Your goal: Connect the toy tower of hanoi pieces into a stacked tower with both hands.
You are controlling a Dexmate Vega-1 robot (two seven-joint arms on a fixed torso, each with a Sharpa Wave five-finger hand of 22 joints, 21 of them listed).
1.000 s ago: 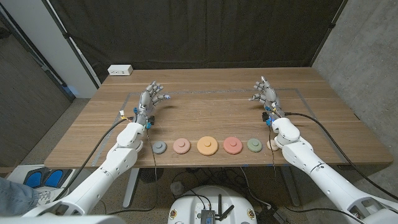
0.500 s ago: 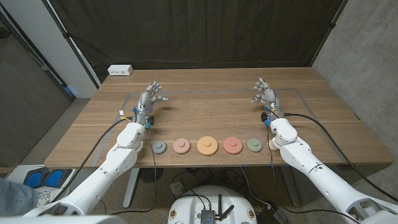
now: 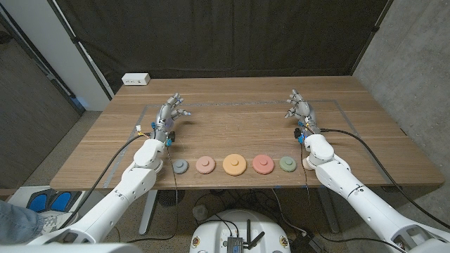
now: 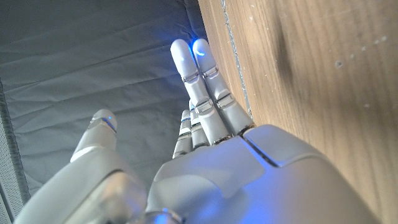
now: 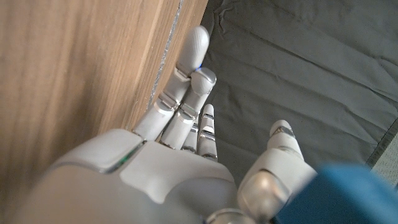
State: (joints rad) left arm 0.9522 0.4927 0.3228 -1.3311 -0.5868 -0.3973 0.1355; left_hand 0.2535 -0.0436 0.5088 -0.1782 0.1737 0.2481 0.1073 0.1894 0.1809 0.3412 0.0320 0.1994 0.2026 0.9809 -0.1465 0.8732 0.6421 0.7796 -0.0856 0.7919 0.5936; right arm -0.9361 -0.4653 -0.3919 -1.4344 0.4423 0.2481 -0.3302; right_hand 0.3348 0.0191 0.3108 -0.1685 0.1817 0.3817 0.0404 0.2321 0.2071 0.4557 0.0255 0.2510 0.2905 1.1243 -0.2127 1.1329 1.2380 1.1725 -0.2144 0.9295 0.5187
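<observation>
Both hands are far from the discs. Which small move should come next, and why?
Probably draw the right hand back toward the near edge, over the green disc. Both hands hold nothing, fingers apart, and the left hand is equally far out. The discs lie apart in a row by the near edge, none stacked, and a cream piece sits partly hidden beside the right forearm.

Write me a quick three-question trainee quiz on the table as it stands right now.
1. True or false: the left hand holds a disc.
2. Which disc lies in the middle of the row? A) the grey disc B) the yellow disc C) the green disc
3. Fill in: the white power strip sits at the table's far ____ corner, robot's side.

Key: 1. False; it holds nothing, like the right hand. 2. B. 3. Left.
</observation>
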